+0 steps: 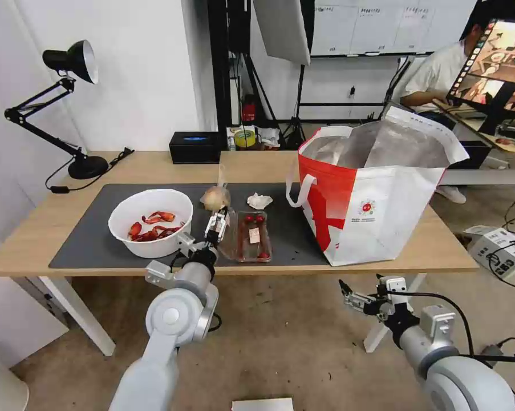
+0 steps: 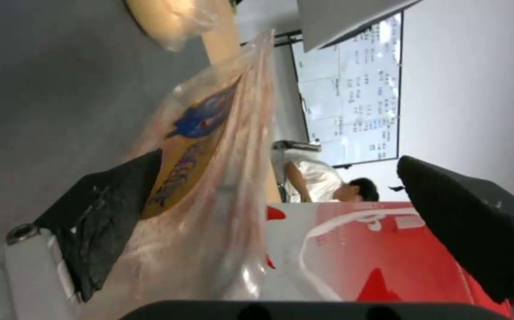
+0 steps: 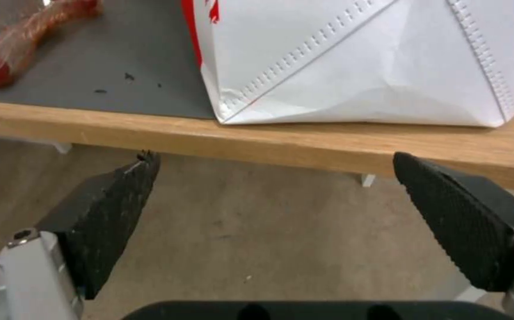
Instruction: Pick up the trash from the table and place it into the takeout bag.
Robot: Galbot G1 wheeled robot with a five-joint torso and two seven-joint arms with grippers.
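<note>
On the table (image 1: 154, 162) the grey mat (image 1: 86, 234) carries the trash: a white bowl of red shells (image 1: 150, 221), a bagged tan bun (image 1: 214, 198), a crumpled tissue (image 1: 259, 200) and a clear tray of cherry tomatoes (image 1: 254, 237). My left gripper (image 1: 217, 221) is open between bowl and tray. In its wrist view a clear printed plastic flap (image 2: 209, 146), seemingly the tray's raised lid, stands between the fingers, with the bun (image 2: 168, 18) beyond. The red-and-white takeout bag (image 1: 377, 211) stands open at the right. My right gripper (image 1: 348, 297) is open just in front of the table's front edge (image 3: 268, 142).
A black desk lamp (image 1: 69, 103) stands at the back left and a black box (image 1: 194, 146) with a tape roll (image 1: 244, 138) at the back edge. White table legs (image 1: 80, 311) flank the floor in front. A carton (image 1: 497, 242) lies on the floor at the right.
</note>
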